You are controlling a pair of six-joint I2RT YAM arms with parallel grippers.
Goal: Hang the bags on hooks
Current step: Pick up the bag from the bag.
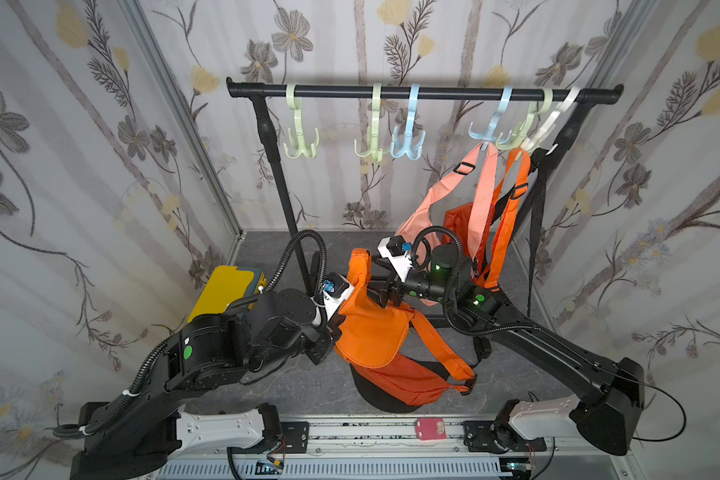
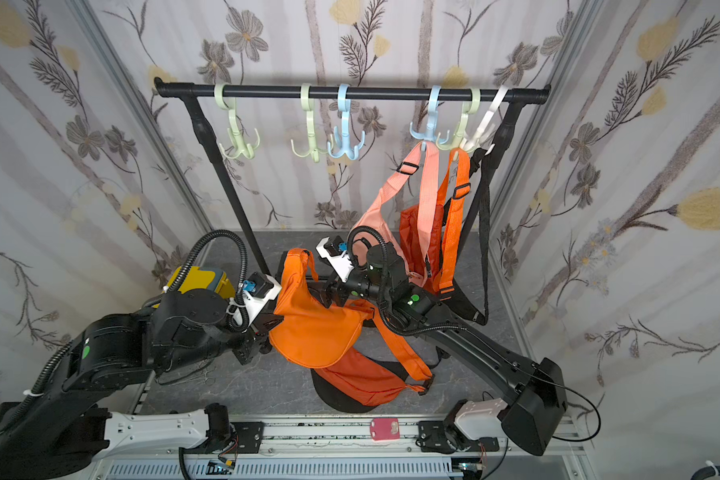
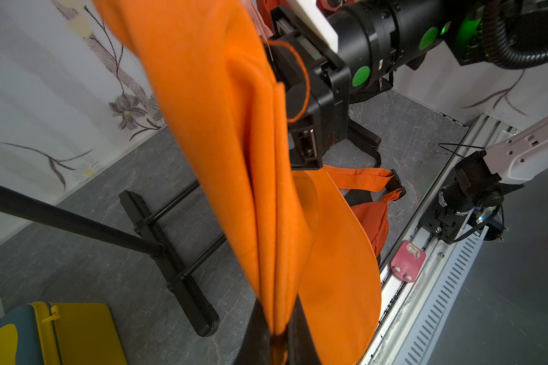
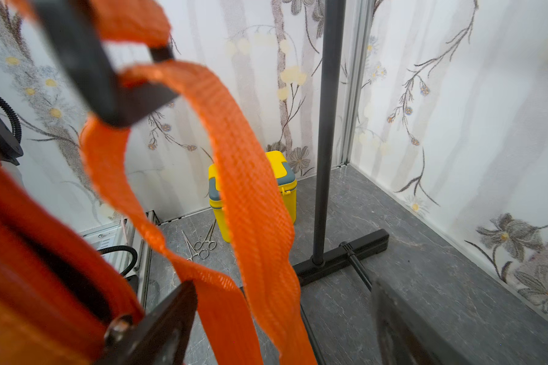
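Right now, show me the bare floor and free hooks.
Bare floor: between left arm and front rail; at the back, between rack pole and pink bag. Three left hooks hang empty. Crowded: the bar's right end, and under the orange bag.
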